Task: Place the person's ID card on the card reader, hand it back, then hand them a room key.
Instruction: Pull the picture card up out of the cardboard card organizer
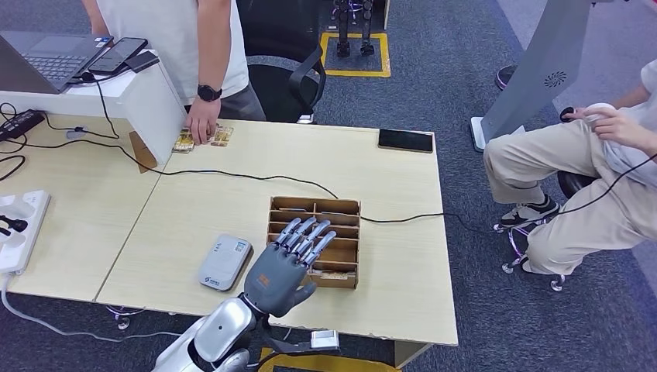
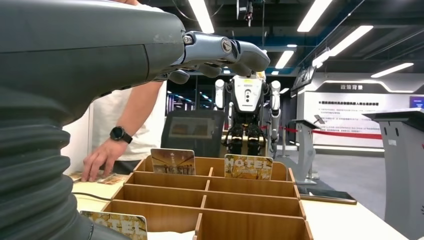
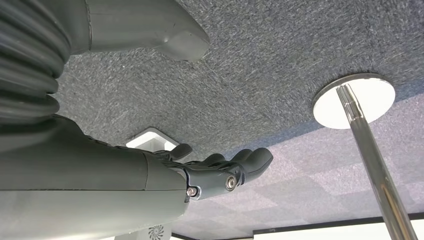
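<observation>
Blue-grey carpet around a light wood counter [image 1: 232,194]. Far left: laptop [image 1: 46,58] and two phones [image 1: 124,54] on a raised white stand, power strip [image 1: 19,225] at the counter's left edge, black cable [image 1: 232,175] running across the top. A standing person in a white shirt with a black wristwatch [image 1: 209,93] presses a hand [image 1: 203,120] onto cards [image 1: 203,138] lying at the far edge of the counter; cannot tell which of them is the ID card. White card reader [image 1: 225,262] sits near the front edge, nothing on it, just left of the left hand [image 1: 290,260]. Left hand hovers over the near-left part of the wooden compartment box [image 1: 333,209], fingers [image 1: 310,232] spread and stretched forward, holding nothing. In the left wrist view the box [image 2: 210,195] holds upright cards: one with a brown picture in the far-left cell, and room key cards printed HOTEL, one [image 2: 248,166] in the far-right cell, one [image 2: 116,224] in a near cell close to the wrist. Black phone [image 1: 405,140] lies at the far right of the counter. Further right, a seated person in beige trousers [image 1: 573,186] beside a grey kiosk base [image 1: 534,70]. Right hand [image 3: 220,167] hangs beside the body above the carpet, fingers loosely extended and close together, nothing in them; a chrome pole on a round base [image 3: 355,100] stands near it.
</observation>
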Robot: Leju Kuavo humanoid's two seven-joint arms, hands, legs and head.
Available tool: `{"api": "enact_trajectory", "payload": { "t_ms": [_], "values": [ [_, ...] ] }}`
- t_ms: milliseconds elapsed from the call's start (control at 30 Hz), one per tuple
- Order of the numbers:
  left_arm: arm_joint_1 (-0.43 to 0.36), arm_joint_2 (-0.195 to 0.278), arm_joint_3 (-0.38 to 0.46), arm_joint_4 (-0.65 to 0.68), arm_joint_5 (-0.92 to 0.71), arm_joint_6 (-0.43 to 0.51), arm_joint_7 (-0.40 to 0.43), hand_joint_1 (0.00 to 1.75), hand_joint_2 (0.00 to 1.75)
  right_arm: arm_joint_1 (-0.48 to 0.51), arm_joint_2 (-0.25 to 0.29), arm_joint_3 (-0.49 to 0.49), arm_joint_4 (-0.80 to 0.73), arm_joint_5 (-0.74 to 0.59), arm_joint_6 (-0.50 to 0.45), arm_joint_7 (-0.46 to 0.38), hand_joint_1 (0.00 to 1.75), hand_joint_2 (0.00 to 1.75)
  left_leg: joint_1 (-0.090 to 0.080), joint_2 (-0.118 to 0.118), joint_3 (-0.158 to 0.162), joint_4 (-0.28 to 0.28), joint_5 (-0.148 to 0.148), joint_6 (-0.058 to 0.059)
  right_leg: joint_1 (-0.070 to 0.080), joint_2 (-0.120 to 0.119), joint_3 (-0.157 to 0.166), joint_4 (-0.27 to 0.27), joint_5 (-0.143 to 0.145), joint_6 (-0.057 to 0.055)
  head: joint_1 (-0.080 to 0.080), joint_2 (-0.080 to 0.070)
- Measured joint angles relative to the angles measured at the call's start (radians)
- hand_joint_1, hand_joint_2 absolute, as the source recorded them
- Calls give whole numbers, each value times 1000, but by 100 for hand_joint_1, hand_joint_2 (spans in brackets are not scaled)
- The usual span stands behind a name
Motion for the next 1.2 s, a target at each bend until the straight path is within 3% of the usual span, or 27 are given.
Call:
{"api": "enact_trajectory", "payload": {
  "t_ms": [400, 667, 933, 1200],
  "values": [
    [-15, -23, 0, 70, -45, 0, 89, 0, 175, 0, 0, 0, 0, 1, 0, 11, 0, 175, 0, 0, 0, 0, 0, 0, 0, 0, 0, 0, 0, 0, 0, 0],
    [-11, -42, 14, 97, -218, 119, 259, 0, 175, 0, 0, 0, 0, 8, 0, 19, 0, 175, 0, 0, 0, 0, 0, 0, 0, 0, 0, 0, 0, 0, 0, 0],
    [-8, -45, 45, 123, -225, 113, 383, 0, 175, 0, 0, 0, 0, 20, 0, 32, 0, 175, 0, 0, 0, 0, 0, 0, 0, 0, 0, 0, 0, 0, 0, 0],
    [-12, -19, 52, 129, -226, 74, 489, 0, 175, 0, 0, 0, 0, 22, 0, 35, 0, 175, 0, 0, 0, 0, 0, 0, 0, 0, 0, 0, 0, 0, 0, 0]
  ]
}}
